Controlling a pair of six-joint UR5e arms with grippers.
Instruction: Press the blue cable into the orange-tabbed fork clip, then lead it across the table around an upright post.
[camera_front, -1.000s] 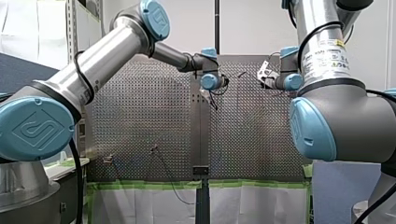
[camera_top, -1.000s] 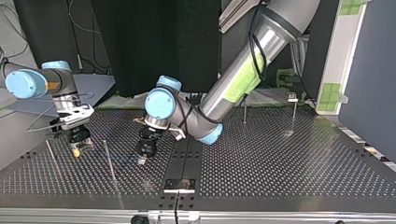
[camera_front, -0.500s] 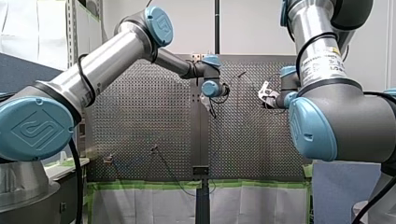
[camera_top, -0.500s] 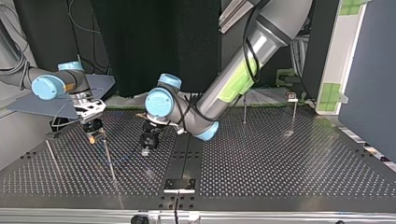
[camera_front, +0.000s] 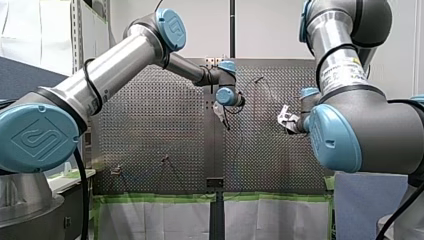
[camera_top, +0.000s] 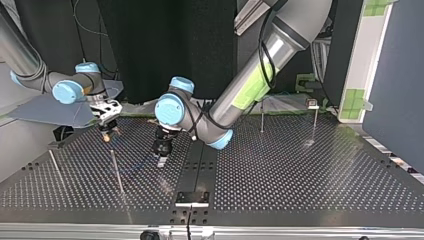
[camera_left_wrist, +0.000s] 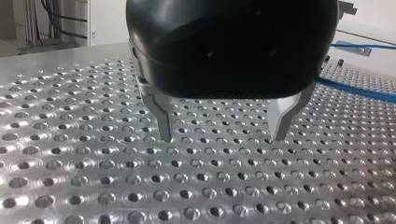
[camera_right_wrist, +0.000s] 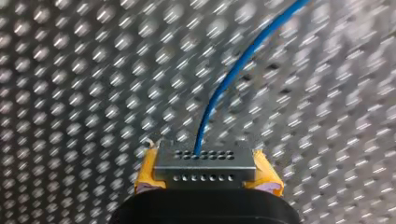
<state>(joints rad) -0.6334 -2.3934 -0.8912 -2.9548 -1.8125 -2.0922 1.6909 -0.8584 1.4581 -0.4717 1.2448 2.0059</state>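
Shifting far and right in the top view, my right gripper (camera_right_wrist: 205, 163), clamped on the thin blue cable (camera_right_wrist: 229, 78), is seemingly rounding the slim upright metal post (camera_top: 116, 172).

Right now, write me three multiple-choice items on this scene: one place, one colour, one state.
1. In the left wrist view, the blue cable runs, relative to the left end effector: A) in its grasp; B) beside it, along the perforated table; C) looped around it.
2. The right end effector's pads are: A) green; B) white; C) yellow.
3. The left end effector is: A) open, empty; B) shut on cable; C) shut on a clip.
B: it passes off to one side. C: yellow flanks the held cable. A: bare table shows between its spread fingers.
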